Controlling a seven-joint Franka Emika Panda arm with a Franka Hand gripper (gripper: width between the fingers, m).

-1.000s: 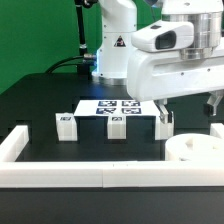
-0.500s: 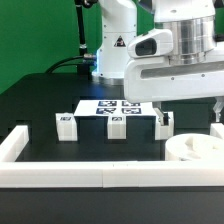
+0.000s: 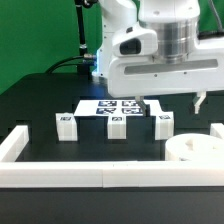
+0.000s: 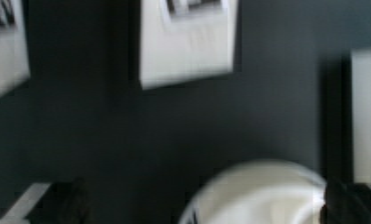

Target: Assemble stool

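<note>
The round white seat point(image 3: 196, 150) lies on the black table at the exterior view's right. Three short white legs stand in a row: one point(image 3: 67, 125), one point(image 3: 116, 126) and one point(image 3: 163, 125). My gripper point(image 3: 173, 103) hangs open and empty above and behind the right leg and the seat, touching neither. The wrist view is blurred. It shows the seat's rounded edge point(image 4: 253, 195) between my spread dark fingers point(image 4: 49, 200), a leg point(image 4: 185, 40) farther off, and my gripper point(image 4: 200, 208) holding nothing.
The marker board point(image 3: 113, 106) lies flat behind the legs. White border rails run along the front point(image 3: 90, 176), the left point(image 3: 14, 146) and the right point(image 3: 216, 130) of the work area. The robot's base point(image 3: 108, 50) stands at the back.
The arm has swung toward the exterior view's left, taking the open gripper from over the seat toward the right leg. The stool parts have not moved.
</note>
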